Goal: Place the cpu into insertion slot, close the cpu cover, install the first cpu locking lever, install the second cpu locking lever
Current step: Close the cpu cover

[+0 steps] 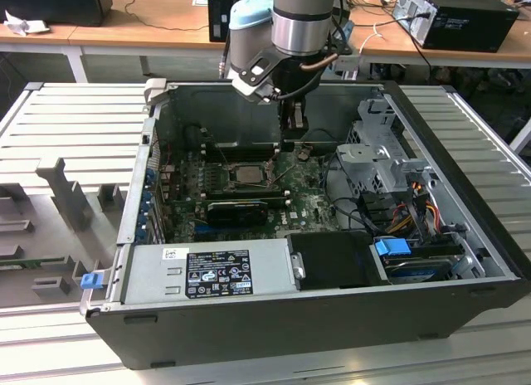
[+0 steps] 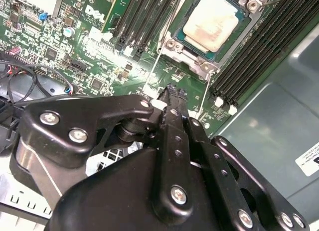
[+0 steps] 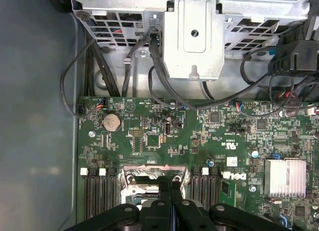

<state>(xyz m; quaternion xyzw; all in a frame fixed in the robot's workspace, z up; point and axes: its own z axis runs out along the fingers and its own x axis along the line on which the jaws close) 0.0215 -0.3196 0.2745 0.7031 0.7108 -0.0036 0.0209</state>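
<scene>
Entry, remote station. The open grey metal computer case [image 1: 341,262] lay on its side on the slatted grey bench [image 1: 75,119], with the green circuit board [image 1: 311,204] exposed inside.

The small square cpu with its silvery-tan metal face [image 2: 212,22] sat flat in the square insertion slot [image 2: 175,46]. As far as I could judge, the thin silvery cpu cover frame [image 2: 198,61] stood open at the socket's edge, leaving the chip uncovered. Thin wire levers ran along the socket's sides; I could not tell whether they were latched.

The black gripper [image 2: 172,90] hung low over the board, just beside a corner of the insertion slot and between the two banks of long black memory slots [image 2: 144,17]. Its fingers [image 3: 164,193] were pressed together, and I saw nothing between them. In the exterior view the gripper reached down into the case on the far side of the cpu.

Also noted in the first wrist view: a round silver coin cell [image 3: 111,122], a ribbed silver heatsink [image 3: 285,177] and the grey metal drive cage [image 3: 194,37] with black cables.
</scene>
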